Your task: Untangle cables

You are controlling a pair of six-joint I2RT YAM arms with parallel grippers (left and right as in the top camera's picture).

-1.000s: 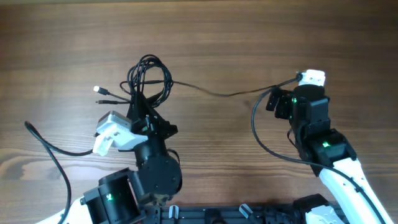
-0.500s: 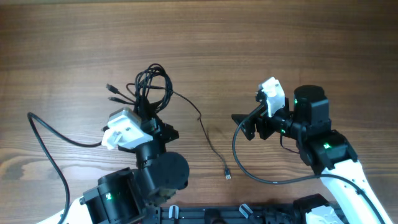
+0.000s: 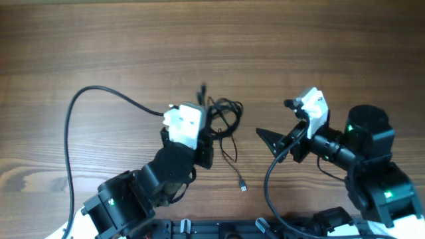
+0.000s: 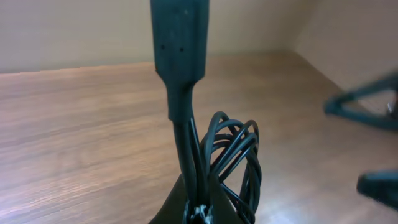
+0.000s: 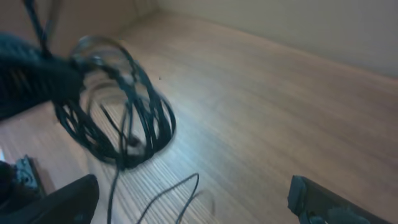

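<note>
Since cables (image 3: 228,114) look limp, light, snag-prone: left gripper (image 4: 198,210) clenched on them; right gripper (image 3: 279,123) released, best pinch loose plug end (image 3: 243,188) at 6 o'clock.

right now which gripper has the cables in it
The left gripper: its jaws are shut on the coiled cables, which rise from between them. The right gripper stands open and empty, apart from the bundle.
</note>
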